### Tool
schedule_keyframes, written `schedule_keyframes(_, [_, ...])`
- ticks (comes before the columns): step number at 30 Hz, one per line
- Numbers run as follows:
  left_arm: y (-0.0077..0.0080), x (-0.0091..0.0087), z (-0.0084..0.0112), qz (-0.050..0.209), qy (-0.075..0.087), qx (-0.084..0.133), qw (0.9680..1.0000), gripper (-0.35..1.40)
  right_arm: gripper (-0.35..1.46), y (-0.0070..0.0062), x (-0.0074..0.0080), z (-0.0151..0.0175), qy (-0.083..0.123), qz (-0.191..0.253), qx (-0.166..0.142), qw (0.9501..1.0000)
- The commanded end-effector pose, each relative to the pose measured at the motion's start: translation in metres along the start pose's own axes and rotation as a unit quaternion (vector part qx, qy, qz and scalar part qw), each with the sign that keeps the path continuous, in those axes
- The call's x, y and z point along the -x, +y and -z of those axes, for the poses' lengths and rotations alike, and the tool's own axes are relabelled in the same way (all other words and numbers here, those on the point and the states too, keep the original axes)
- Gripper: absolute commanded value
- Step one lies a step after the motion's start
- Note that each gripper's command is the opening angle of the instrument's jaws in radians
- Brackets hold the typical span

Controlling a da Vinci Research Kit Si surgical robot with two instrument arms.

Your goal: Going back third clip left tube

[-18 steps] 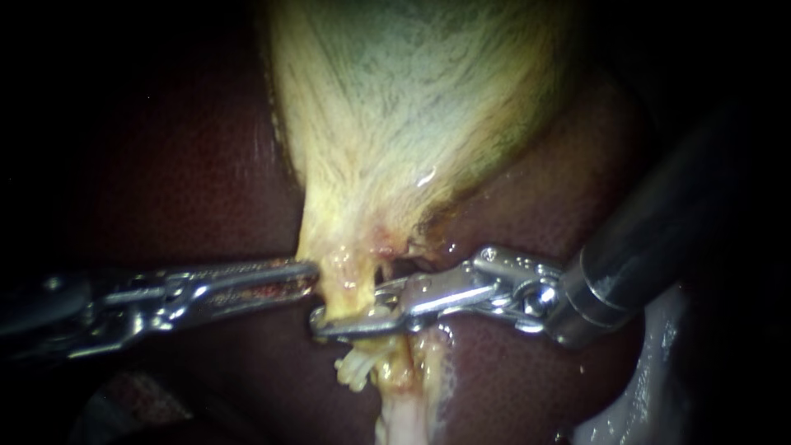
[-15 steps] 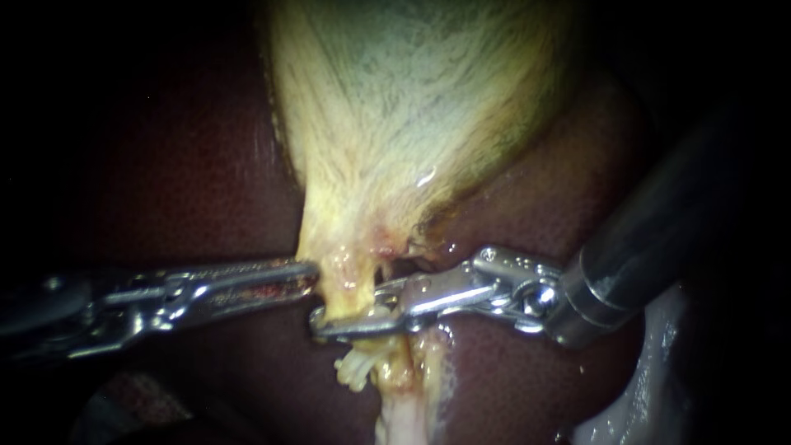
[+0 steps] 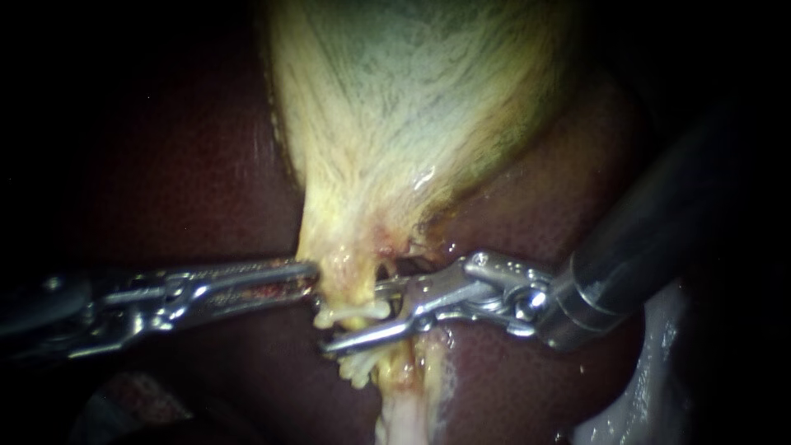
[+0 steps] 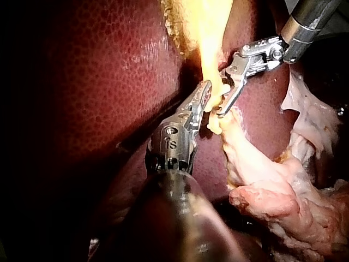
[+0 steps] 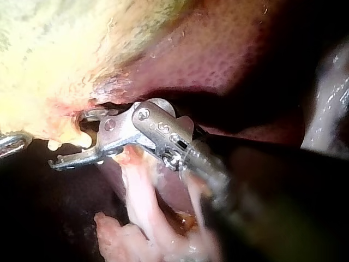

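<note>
Backdrop: dark red liver (image 3: 527, 214), surface wet and finely mottled, fills the field behind the work. Light is strongest at centre on the pale yellow gallbladder (image 3: 412, 107), small glints on wet tissue; falls off to black along the left edge and upper corners of the endoscope view

A white clip (image 3: 354, 313) sits crosswise on the yellowish tube (image 3: 348, 280).

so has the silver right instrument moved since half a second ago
Yes. Against the still silver left instrument, the silver right instrument has opened its jaws; the lower one dropped, baring a white clip.
</note>
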Motion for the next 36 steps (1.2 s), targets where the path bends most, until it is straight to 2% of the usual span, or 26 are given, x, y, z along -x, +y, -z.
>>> schedule_keyframes(1, [0.0,0.0,0.0001,0.0,0.0,0.0,1.0,-0.35,0.56,0.0003,0.0001,0.0004,0.0,0.008,0.002,1.0])
schedule_keyframes(5, [0.0,0.0,0.0002,0.0,0.0,0.0,1.0,-0.35,0.58,0.0011,0.0004,0.0017,0.004,0.011,0.012,0.9999])
schedule_keyframes(8, [0.0,0.0,0.0002,0.0,0.0,0.0,1.0,-0.35,0.58,0.0009,0.0008,0.0027,0.004,0.012,0.011,0.9999])
schedule_keyframes(14, [0.0001,0.0,0.0002,0.0,0.0,0.0,1.0,-0.35,0.58,-0.0011,0.0014,0.0054,0.002,0.024,0.008,0.9997])
schedule_keyframes(18, [0.0002,0.0,0.0001,-0.001,0.0,0.0,1.0,-0.35,0.58,-0.0028,0.0008,0.0079,0.005,0.049,0.019,0.9986])
schedule_keyframes(26, [0.0002,-0.0001,0.0,-0.001,0.0,0.0,1.0,-0.35,0.6,-0.0046,-0.0016,0.0134,0.007,0.128,0.048,0.9906])
schedule_keyframes(31, [0.0003,-0.0001,-0.0001,-0.001,0.0,0.0,1.0,-0.35,0.6,-0.0054,-0.0021,0.0156,0.003,0.158,0.05,0.9861])
schedule_keyframes(36, [0.0005,-0.0001,-0.0006,-0.001,0.0,0.001,1.0,-0.35,0.6,-0.0057,-0.0021,0.0159,-0.001,0.184,0.049,0.9817])
